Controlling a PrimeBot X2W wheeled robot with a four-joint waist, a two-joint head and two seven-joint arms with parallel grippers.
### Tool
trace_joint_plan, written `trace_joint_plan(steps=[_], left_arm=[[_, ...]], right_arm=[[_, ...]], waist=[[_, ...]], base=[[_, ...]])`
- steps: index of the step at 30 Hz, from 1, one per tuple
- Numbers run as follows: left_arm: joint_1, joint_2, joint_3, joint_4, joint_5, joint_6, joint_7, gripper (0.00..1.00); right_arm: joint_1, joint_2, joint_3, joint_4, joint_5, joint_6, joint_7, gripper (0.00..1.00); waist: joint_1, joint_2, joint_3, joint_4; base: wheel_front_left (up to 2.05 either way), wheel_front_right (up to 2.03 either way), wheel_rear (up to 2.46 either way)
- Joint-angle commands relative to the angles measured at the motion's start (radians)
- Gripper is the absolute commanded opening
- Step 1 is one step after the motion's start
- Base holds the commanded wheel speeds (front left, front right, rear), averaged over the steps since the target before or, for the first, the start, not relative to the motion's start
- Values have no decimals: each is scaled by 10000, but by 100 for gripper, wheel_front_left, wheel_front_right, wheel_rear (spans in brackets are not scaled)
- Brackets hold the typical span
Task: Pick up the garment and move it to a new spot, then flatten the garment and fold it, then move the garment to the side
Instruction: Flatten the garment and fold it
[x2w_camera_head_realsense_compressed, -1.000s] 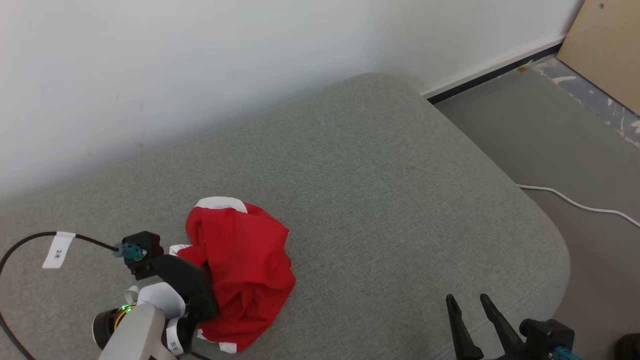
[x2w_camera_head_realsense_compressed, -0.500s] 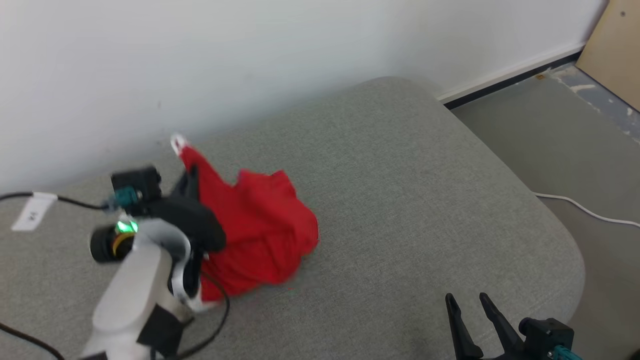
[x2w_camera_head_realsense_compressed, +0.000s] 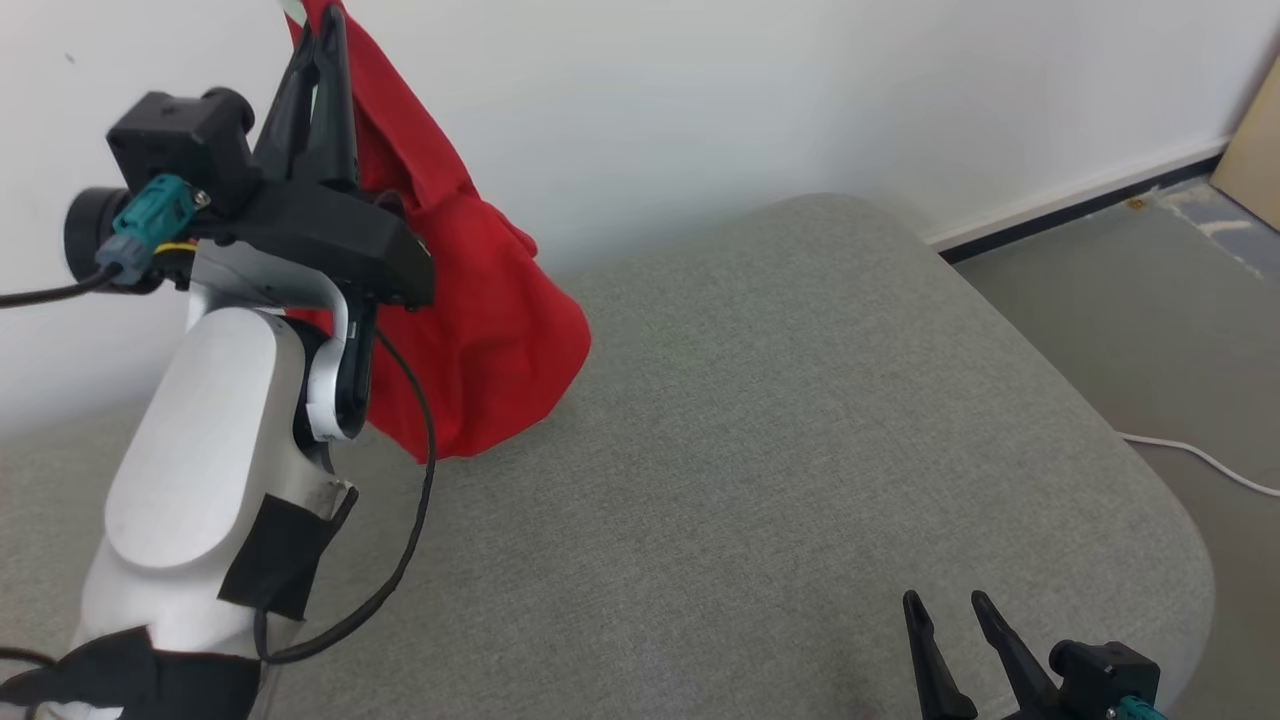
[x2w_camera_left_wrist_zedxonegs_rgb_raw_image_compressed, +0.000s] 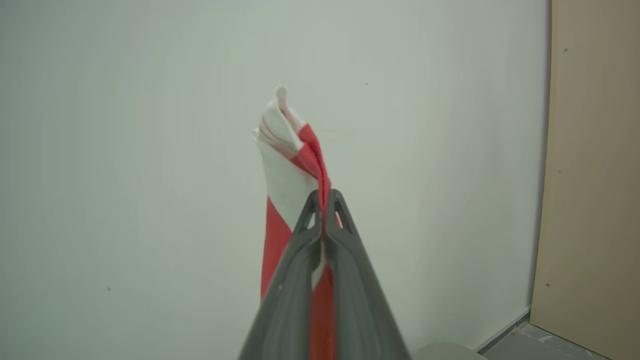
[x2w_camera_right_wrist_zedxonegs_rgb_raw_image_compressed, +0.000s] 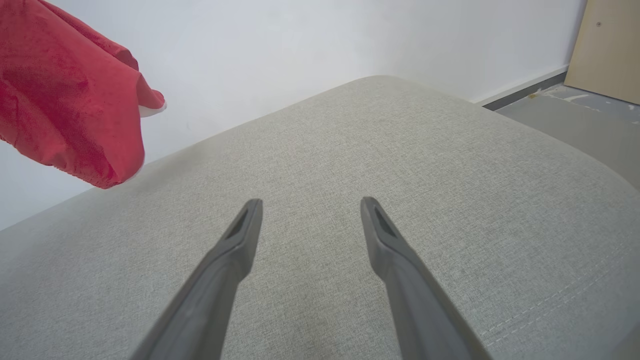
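Head view: the left end effector (x2w_camera_head_realsense_compressed: 322, 30), high against the white wall (x2w_camera_head_realsense_compressed: 800, 90), is clamped on a red fabric garment with white trim (x2w_camera_head_realsense_compressed: 480, 300), which hangs over the far left of the grey upholstered cushion (x2w_camera_head_realsense_compressed: 800, 420).

Left wrist view: its fingers pinch a red-and-white fold.

Right wrist view: the right end effector (x2w_camera_right_wrist_zedxonegs_rgb_raw_image_compressed: 310, 202) is spread wide and empty above the cushion.
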Motion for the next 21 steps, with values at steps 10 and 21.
trace_joint_plan(steps=[10, 21], left_arm=[[557, 8, -907, -1160, 74, -217, 1447, 0], [1987, -1360, -3158, 1422, -2848, -1209, 1213, 100]], right_arm=[[35, -14, 123, 86, 127, 34, -84, 100], [-279, -13, 419, 275, 242, 34, -223, 100]], waist=[[0, -1, -144, 187], [0, -1, 364, -230]], base=[[0, 0, 0], [0, 0, 0]])
